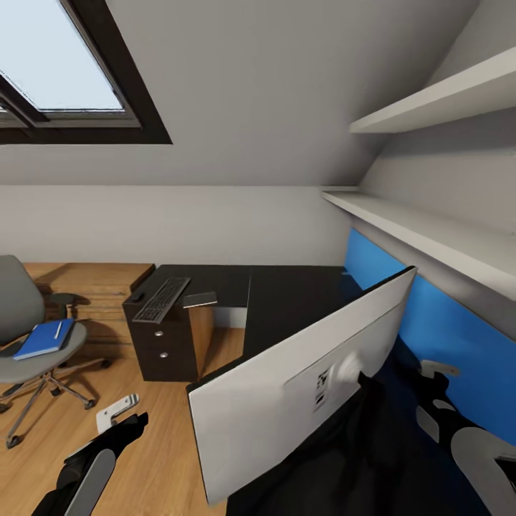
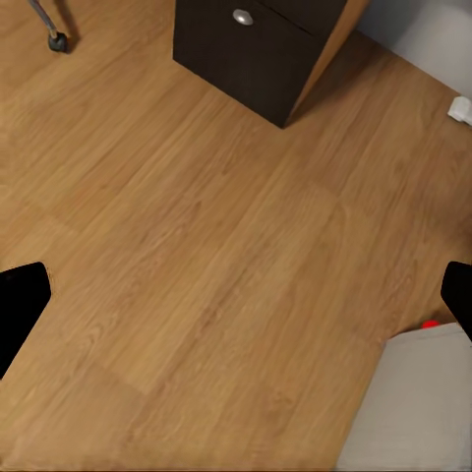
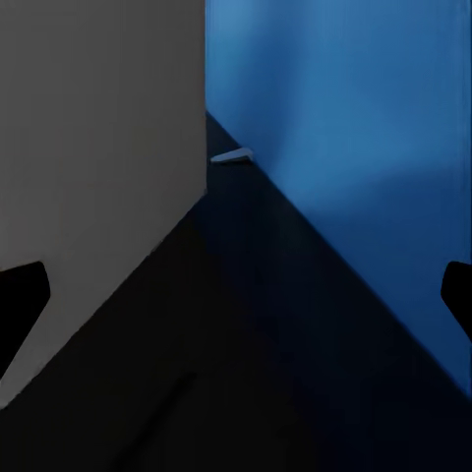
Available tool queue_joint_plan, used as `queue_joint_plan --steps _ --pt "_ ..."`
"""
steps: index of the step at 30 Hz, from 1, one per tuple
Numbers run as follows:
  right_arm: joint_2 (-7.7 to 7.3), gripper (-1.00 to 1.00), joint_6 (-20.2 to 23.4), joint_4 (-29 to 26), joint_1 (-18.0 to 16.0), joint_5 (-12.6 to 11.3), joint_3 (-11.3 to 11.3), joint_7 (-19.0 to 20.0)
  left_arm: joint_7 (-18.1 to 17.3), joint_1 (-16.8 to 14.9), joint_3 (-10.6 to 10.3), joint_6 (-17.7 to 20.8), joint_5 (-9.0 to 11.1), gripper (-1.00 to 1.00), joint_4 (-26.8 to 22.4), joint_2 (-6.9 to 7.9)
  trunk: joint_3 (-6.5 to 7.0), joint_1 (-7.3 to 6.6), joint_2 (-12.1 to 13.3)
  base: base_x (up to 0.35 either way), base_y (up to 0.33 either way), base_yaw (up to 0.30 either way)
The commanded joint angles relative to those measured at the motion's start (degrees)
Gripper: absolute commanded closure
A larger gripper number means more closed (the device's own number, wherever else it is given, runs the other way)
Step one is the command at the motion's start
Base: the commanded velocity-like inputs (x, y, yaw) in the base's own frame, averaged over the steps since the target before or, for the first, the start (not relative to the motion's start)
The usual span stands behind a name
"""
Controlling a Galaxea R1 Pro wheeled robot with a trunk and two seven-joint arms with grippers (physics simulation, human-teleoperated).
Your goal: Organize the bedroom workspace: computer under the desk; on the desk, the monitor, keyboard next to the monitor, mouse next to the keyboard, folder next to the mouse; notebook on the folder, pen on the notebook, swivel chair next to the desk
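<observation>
The monitor (image 1: 301, 387) stands on the black desk (image 1: 287, 294), its white back toward me. Farther along the top lie the keyboard (image 1: 162, 299), the small black mouse (image 1: 136, 296) at its left and the grey notebook (image 1: 200, 299) at its right. The swivel chair (image 1: 29, 344) stands at the left, apart from the desk, with the blue folder (image 1: 44, 338) and white pen (image 1: 57, 330) on its seat. My left gripper (image 2: 238, 300) hangs open over bare floor. Open too, my right gripper (image 3: 238, 295) sits between the monitor's back (image 3: 98, 177) and the blue wall panel (image 3: 344, 147).
The dark drawer unit (image 2: 261, 49) with silver knobs stands ahead of my left gripper, a chair caster (image 2: 59, 41) to one side. A pale grey-white box corner (image 2: 413, 403) with a red spot is close by. White shelves (image 1: 430, 229) overhang the desk's right side.
</observation>
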Motion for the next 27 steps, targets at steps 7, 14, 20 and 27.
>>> queue_joint_plan --steps 7,14,20,27 --pt "0.07 -1.0 -0.2 0.0 -0.1 -0.4 -0.1 0.2 0.5 0.0 -0.1 0.2 0.5 -1.0 -0.1 0.02 -0.09 -0.02 -0.1 -0.322 0.0 0.0" --pt "0.08 -1.0 -0.2 -0.1 -0.1 -0.5 -0.1 0.2 0.5 -0.1 -0.1 0.2 0.5 -1.0 -0.1 0.02 -0.09 -0.02 -0.1 -0.336 0.0 0.0" --pt "0.08 -1.0 -0.2 -0.1 -0.1 -0.5 -0.1 0.2 0.5 -0.1 -0.1 0.2 0.5 -1.0 -0.1 0.02 -0.09 -0.02 -0.1 -0.334 0.0 0.0" --pt "0.08 -1.0 -0.2 -0.1 -0.1 -0.5 -0.1 0.2 0.5 -0.1 -0.1 0.2 0.6 -1.0 -0.1 0.02 -0.09 -0.02 -0.1 -0.321 0.005 0.0"
